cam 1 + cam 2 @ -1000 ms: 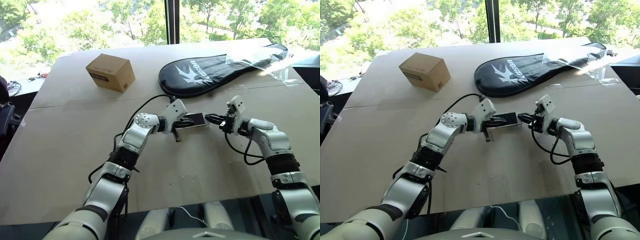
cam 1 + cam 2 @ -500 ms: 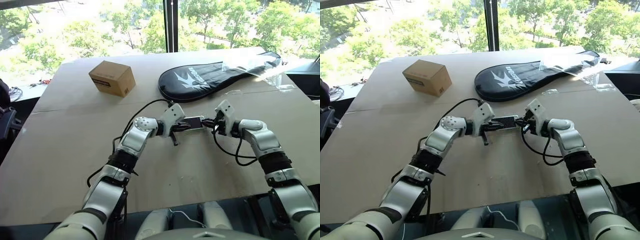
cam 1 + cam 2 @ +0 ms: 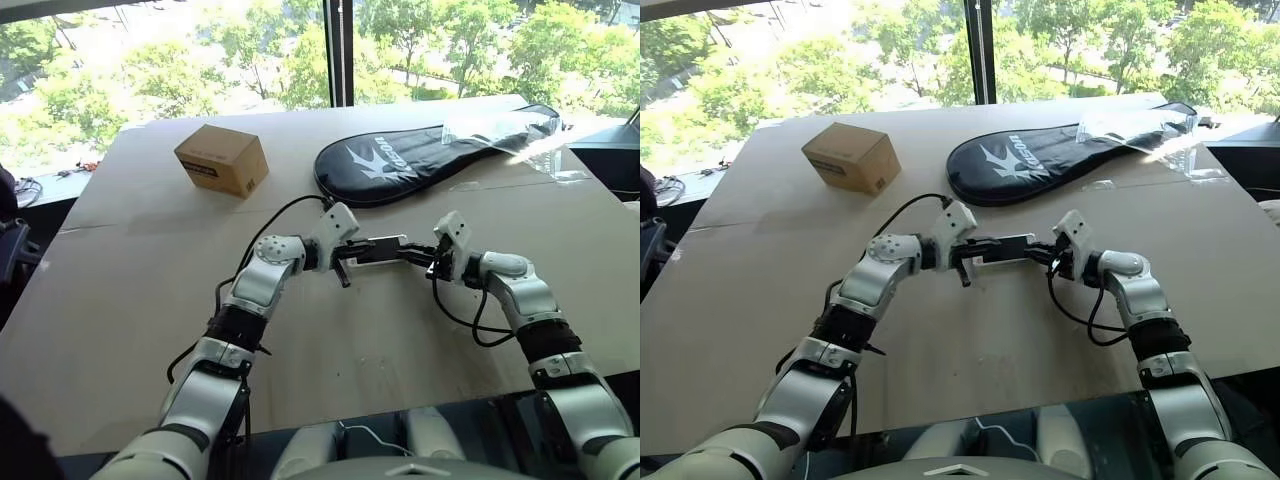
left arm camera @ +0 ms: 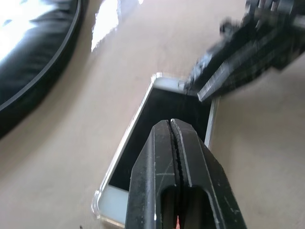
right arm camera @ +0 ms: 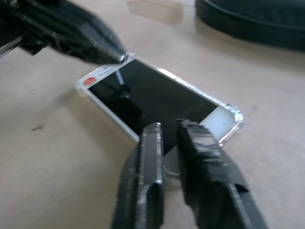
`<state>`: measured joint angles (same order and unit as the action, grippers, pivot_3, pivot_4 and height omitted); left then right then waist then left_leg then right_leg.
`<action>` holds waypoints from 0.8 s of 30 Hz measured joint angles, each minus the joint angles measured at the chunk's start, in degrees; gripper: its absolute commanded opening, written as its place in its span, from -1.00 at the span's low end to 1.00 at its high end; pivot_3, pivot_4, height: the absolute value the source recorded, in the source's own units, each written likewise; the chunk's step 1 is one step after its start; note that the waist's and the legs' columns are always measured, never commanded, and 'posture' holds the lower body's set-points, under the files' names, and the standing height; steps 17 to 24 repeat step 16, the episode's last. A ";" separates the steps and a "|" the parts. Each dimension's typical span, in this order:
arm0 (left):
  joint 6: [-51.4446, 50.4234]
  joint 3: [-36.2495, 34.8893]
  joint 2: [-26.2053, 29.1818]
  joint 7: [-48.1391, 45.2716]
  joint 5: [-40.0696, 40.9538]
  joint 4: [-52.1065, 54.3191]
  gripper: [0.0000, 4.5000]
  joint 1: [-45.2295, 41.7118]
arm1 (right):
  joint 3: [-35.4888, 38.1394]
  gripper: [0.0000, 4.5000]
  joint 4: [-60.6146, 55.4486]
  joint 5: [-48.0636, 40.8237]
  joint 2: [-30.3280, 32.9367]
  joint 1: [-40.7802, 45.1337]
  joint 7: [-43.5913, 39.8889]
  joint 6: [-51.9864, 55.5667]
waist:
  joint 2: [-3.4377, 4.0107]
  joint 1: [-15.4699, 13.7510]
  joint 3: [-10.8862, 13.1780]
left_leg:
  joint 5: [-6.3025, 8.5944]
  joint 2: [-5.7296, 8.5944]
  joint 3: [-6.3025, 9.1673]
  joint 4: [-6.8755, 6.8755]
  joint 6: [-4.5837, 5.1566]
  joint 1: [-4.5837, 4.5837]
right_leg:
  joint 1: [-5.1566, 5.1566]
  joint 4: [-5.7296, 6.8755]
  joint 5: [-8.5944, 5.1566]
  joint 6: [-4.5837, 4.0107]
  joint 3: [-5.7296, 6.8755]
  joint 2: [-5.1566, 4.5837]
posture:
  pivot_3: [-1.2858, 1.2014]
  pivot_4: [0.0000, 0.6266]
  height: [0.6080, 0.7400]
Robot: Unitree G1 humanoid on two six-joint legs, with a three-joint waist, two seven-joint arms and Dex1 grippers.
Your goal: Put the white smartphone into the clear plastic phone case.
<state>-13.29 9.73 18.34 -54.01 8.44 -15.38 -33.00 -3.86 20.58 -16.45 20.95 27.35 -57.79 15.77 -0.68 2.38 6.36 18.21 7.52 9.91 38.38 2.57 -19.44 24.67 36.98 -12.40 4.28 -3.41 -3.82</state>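
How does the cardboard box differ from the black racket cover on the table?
The cardboard box is brown, blocky and compact; the racket cover is black, flat and long, with white lettering. The box lies toward the robot's left, the cover toward its right with a clear plastic bag on its far end. Both rest on the table, beyond both grippers.

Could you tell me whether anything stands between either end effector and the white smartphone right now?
Nothing visible does. The white smartphone lies screen up on the table, a clear rim showing round its corners. The left end effector and the right end effector sit directly over opposite ends.
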 measured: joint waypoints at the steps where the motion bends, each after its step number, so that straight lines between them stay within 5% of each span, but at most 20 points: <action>1: 0.03 -0.53 0.78 -0.76 0.92 1.26 -0.18 0.46 | 0.34 0.18 -1.78 -1.12 0.70 -0.55 -0.70 0.99 | 0.06 0.05 0.04 | 0.00 0.01 0.01 0.09 0.00 -0.48 | 0.43 0.02 0.01 -0.02 0.04 -0.02 | 0.03 -0.52 1.00; 5: 0.26 -4.27 6.49 -4.13 4.55 5.52 0.71 4.18 | 5.03 1.00 -9.01 -5.75 5.80 -1.41 -2.16 4.06 | 0.33 0.09 0.21 | -0.01 0.07 0.05 0.28 0.00 -1.24 | 1.15 0.05 0.07 -0.12 0.57 -0.24 | 0.03 -0.52 1.00; 7: 0.08 -6.57 10.93 -6.20 5.96 7.75 0.98 7.42 | 7.04 1.00 -11.15 -6.52 11.25 -2.45 -4.47 3.94 | 0.38 -0.18 0.24 | 0.00 0.07 0.14 0.20 0.00 -1.24 | 1.08 -0.06 0.07 -0.12 0.68 -0.25 | 0.03 -0.52 1.00; 13: 1.82 -12.83 20.02 -8.47 7.57 11.33 0.98 20.93 | 11.62 1.00 -10.47 -8.03 21.54 -12.86 -12.63 0.79 | 0.53 -1.36 0.41 | 0.01 0.07 0.15 0.12 0.01 -1.23 | 1.04 -0.14 0.08 -0.13 0.69 -0.26 | 0.03 -0.52 1.00; 24: 1.15 -14.73 21.19 -8.21 8.83 15.67 0.98 25.27 | 13.78 1.00 -10.43 -9.48 22.01 -16.71 -14.44 -0.10 | 0.68 -1.91 0.61 | 0.01 0.07 0.10 0.16 0.02 -1.22 | 0.97 -0.14 0.13 -0.20 0.67 -0.28 | 0.03 -0.52 1.00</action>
